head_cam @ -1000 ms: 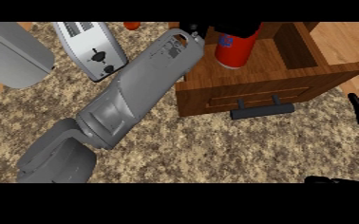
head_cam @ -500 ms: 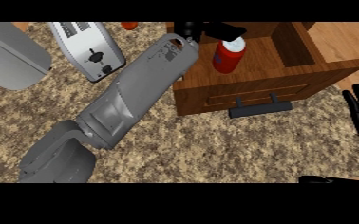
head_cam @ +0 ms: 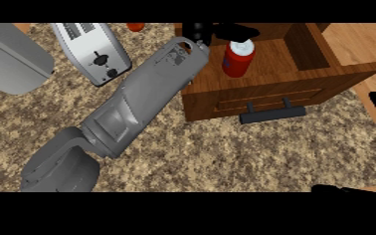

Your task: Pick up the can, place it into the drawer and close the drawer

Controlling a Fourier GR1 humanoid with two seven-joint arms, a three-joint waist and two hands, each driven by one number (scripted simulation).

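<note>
A red cylindrical can with a pale silvery top (head_cam: 236,59) stands inside the open brown wooden drawer (head_cam: 294,64), leaning slightly, with its upper end towards the back wall. The black left hand (head_cam: 220,30) hovers just above the can's top, at the end of a long grey forearm that crosses the view from the lower left. Its fingers look spread rather than wrapped round the can, though dark shadow hides much of them (so this is a judgement).

The can looks rigid, smooth and probably light, so likely slippery; its straight red side is the best place to hold it.

The drawer is box-shaped, with a black bar handle (head_cam: 273,113) on its front. It rests on a speckled beige stone counter (head_cam: 235,154). A silver metal toaster (head_cam: 94,50) sits at upper left.

The right hand (head_cam: 341,189) shows only as a dark sliver at the lower right edge; its fingers cannot be made out.
</note>
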